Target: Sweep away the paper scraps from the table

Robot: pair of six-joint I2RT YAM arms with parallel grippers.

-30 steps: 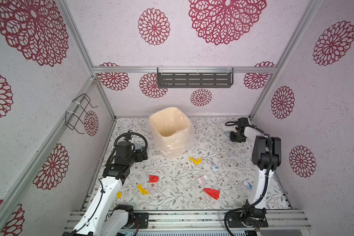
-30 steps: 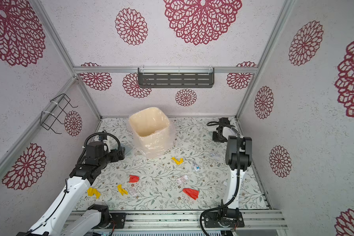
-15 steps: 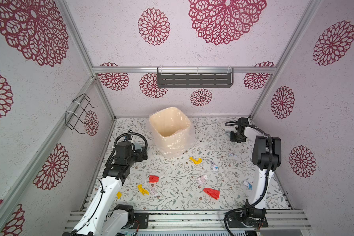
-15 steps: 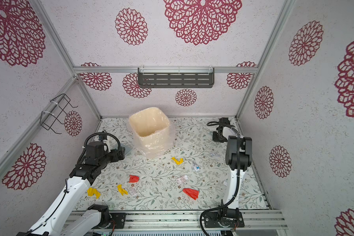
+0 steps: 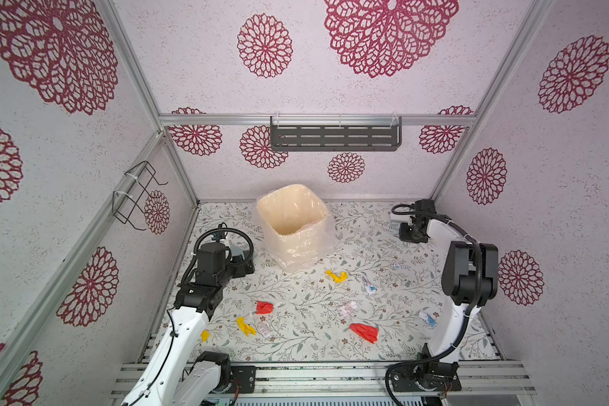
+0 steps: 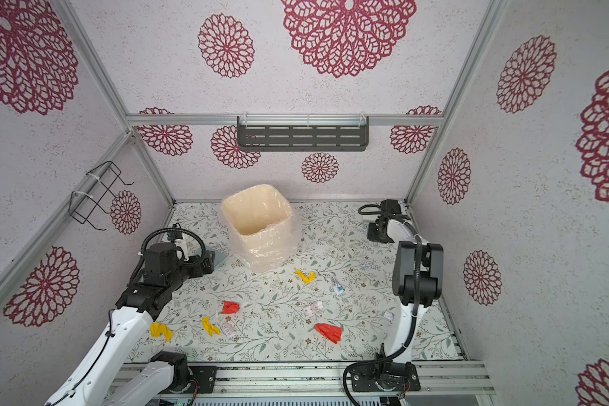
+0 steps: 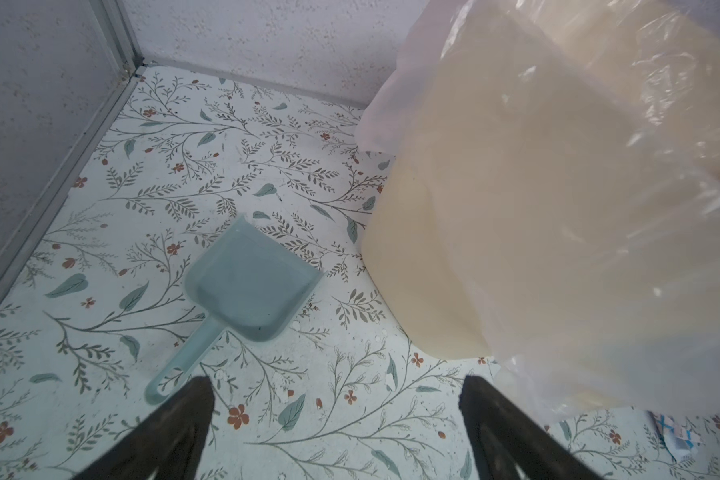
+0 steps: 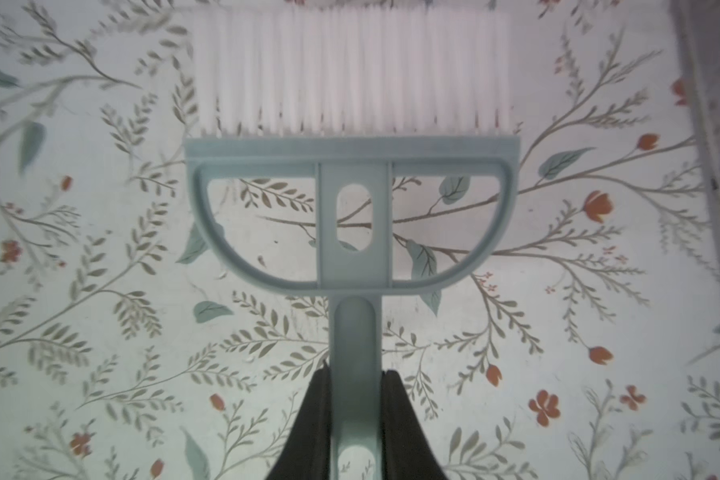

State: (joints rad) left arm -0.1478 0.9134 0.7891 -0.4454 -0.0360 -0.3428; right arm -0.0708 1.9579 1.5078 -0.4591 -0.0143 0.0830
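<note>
At far right corner of counter (image 5: 306,309) | my right claw (image 8: 355,374) clamped on brush (image 8: 354,149) handle | left claw (image 7: 336,386) spread wide, empty, near dustpan (image 7: 250,282) handle | paper scraps (image 5: 364,332) strewn mid-counter, unswept | step: fetching tools | next: grip dustpan, bring brush to scraps

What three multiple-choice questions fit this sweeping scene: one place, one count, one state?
1. Where does the dustpan lie?
A. On the table beside the bin
B. Inside the bin
C. On the wall shelf

2. How many red paper scraps are on the table?
A. None
B. Two
C. Five

3. How do the right gripper jaws stand?
A. Wide open
B. Shut on nothing
C. Shut on the brush handle

Answers:
1 A: the left wrist view shows it flat beside the bin.
2 B: both top views show two red bits.
3 C: the right wrist view shows them pinching the handle.
</note>
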